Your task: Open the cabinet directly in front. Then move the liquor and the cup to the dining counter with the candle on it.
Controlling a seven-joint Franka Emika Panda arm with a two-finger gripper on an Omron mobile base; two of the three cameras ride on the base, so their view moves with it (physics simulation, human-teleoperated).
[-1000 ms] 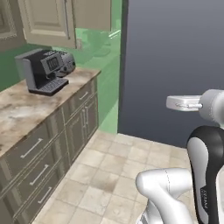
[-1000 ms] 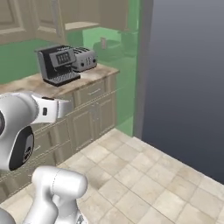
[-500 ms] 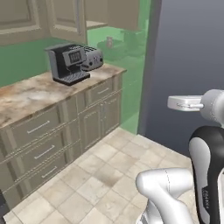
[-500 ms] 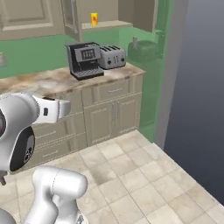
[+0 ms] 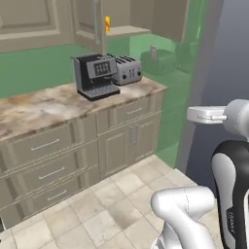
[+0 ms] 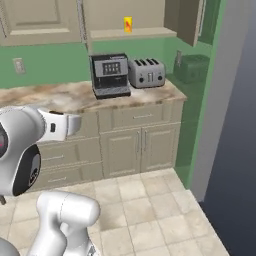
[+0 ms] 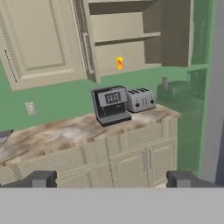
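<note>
While arm holds level, well back from cabinet (image 7: 131, 43), tool (image 7: 111, 179) spread wide, empty; cup (image 7: 120, 63) on shelf.

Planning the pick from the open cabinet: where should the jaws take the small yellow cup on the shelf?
Grip the small yellow cup around its sides, coming straight in from the open front of the beige wall cabinet. It stands upright about midway between the shelf's front and back.

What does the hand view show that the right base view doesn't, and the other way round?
Hand view alone: the cabinet's upper shelf and the open gripper's two dark tips. Right base view alone: the tiled floor and the robot's white arm. Both: the yellow cup on the open cabinet's lower shelf, the coffee machine, the toaster, the marble worktop and a wall outlet.
</note>
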